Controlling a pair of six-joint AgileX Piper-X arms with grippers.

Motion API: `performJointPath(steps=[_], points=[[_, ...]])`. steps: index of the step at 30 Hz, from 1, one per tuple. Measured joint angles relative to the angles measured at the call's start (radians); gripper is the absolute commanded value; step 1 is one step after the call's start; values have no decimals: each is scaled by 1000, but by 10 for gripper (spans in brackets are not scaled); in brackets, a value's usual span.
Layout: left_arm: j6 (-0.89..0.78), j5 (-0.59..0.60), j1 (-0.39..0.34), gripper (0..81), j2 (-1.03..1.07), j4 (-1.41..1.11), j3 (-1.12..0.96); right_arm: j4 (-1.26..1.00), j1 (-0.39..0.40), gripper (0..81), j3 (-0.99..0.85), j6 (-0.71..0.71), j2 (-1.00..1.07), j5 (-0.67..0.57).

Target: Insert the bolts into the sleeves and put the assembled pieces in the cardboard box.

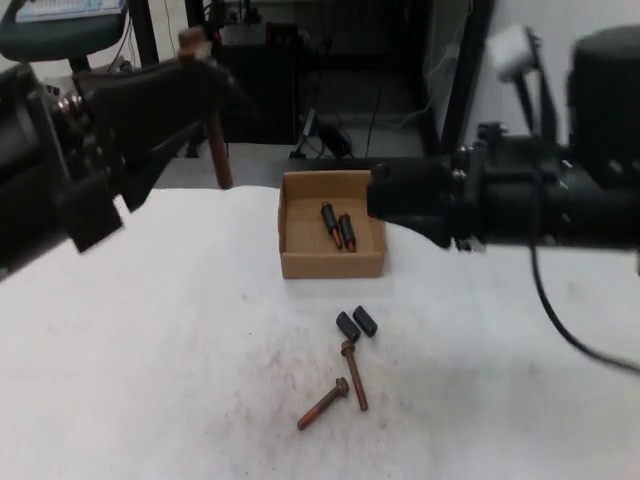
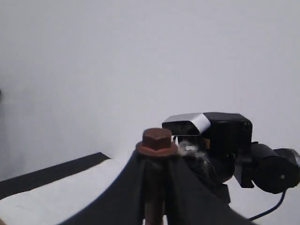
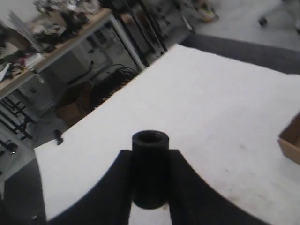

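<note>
We see left gripper [image 2: 156, 164] clamped on bolt [image 2: 157, 143], upper left in high view, shaft upright; right gripper [image 3: 150, 157] pinches sleeve [image 3: 150, 180], bore open, well apart at right. We judge axes need aligning. Centre frame: cardboard box [image 1: 300, 265] holding two assembled pieces [image 1: 338, 228] — loose sleeves [image 1: 357, 322], loose bolts [image 1: 340, 385] below.

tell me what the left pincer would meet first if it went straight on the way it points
Probably the right arm: it sits almost dead ahead of the left pincer and its bolt, though how far off is unclear.
</note>
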Motion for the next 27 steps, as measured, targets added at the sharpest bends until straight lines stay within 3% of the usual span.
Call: performJointPath(steps=[4,8,11,21,27], points=[[-167,168,13,0,106,-140,-7,-105,62,8,96,0,-71,-31],[-209,203,5,0,248,-241,-56,-118,142,8,138,0,-71,26],[-148,206,0,0,298,-264,-98,-128,181,8,145,0,-58,125],[-82,206,-3,0,308,-270,-107,-343,199,8,145,0,5,200],[-80,206,-3,0,308,-270,-107,-331,206,8,119,0,35,200]])
